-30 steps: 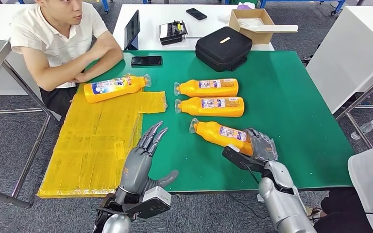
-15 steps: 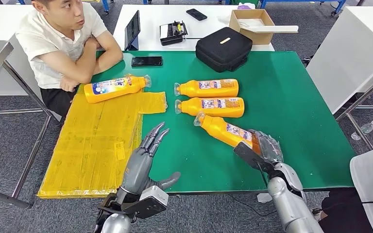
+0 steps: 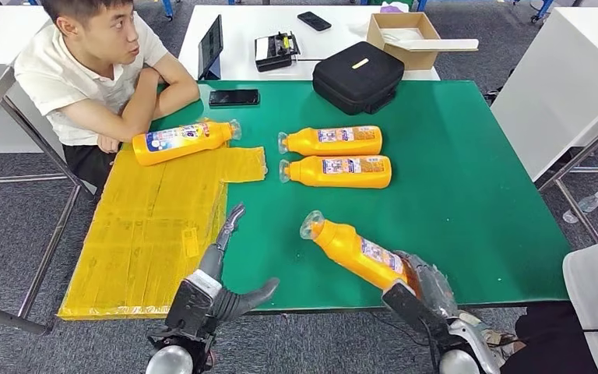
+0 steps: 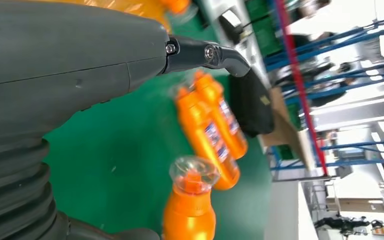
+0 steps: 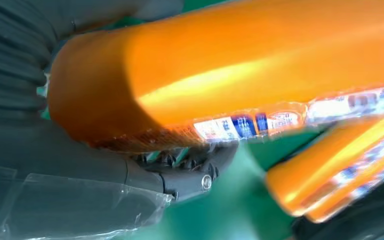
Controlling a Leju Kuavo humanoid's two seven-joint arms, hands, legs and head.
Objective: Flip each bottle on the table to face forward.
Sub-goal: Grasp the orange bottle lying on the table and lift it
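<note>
At the table's near edge the right hand [image 3: 424, 282] grips the base of an orange bottle [image 3: 356, 251], cap tilted up over the green table [image 3: 467, 171]. The left hand [image 3: 222, 261] hangs empty beside it, fingers spread. Farther off lie two bottles [image 3: 335, 156] side by side, another [image 3: 181, 141] on the yellow sheet [image 3: 148, 226] near a seated person [image 3: 97, 70].

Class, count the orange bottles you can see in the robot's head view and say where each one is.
4. One orange bottle lies on the yellow sheet, two lie side by side mid-table, and one is held by the right hand.
</note>
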